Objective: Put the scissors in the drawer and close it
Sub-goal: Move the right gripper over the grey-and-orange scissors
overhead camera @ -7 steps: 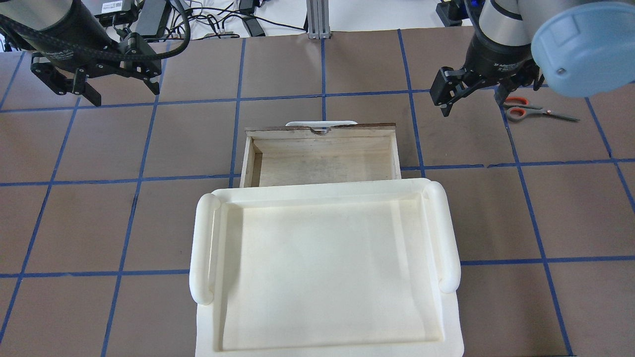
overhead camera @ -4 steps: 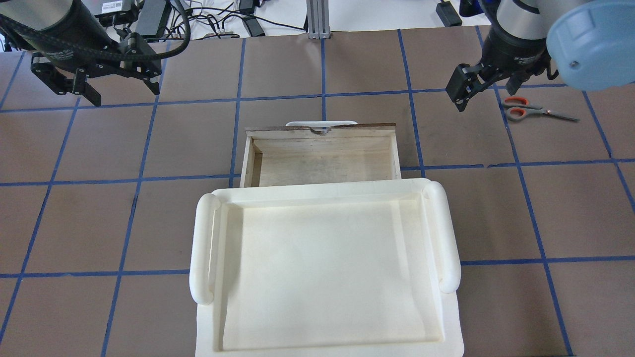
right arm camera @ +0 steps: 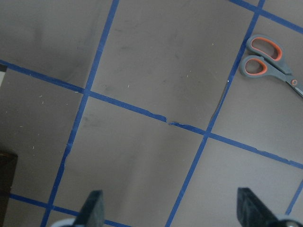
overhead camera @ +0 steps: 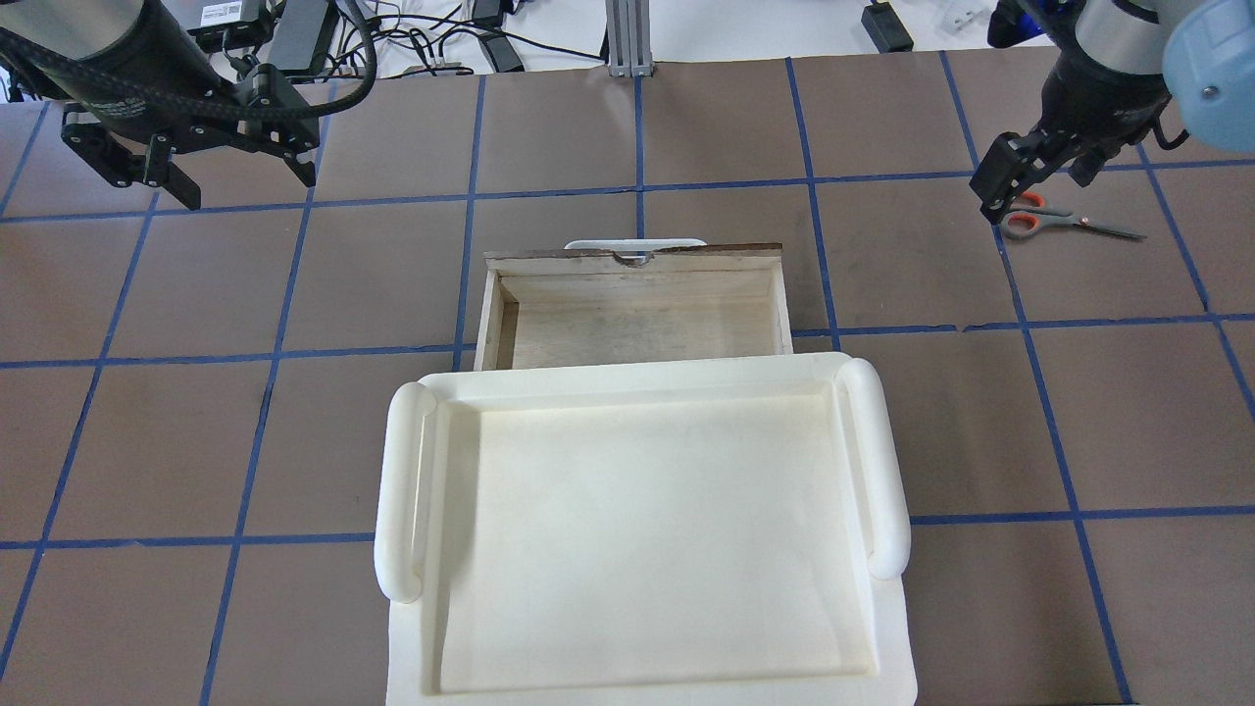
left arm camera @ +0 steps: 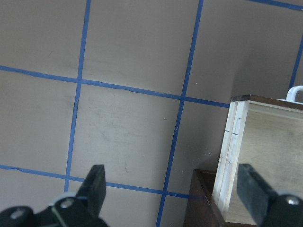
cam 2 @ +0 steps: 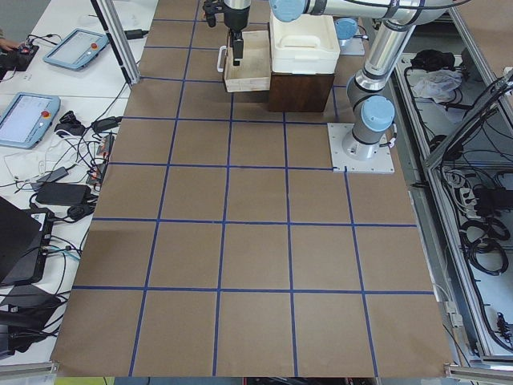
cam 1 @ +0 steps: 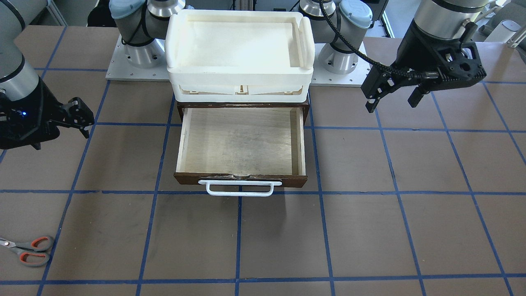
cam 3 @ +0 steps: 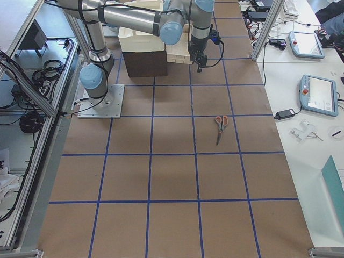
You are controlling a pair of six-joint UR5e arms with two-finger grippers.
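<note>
The scissors, grey handles with orange-red linings, lie flat on the brown table at the far right; they also show in the front view, the right side view and the right wrist view. The drawer stands pulled open and holds nothing, pale wood inside, with its white bar handle on the far side from me. My right gripper is open and empty, raised just left of the scissor handles. My left gripper is open and empty at the far left, well away from the drawer.
A white plastic tray sits on top of the dark brown cabinet that the drawer slides into. Blue tape lines grid the table. Cables and power bricks lie beyond the far edge.
My right gripper has moved rightward from beside the drawer's far right corner toward the scissor handles. The left arm, drawer and scissors have not moved.
</note>
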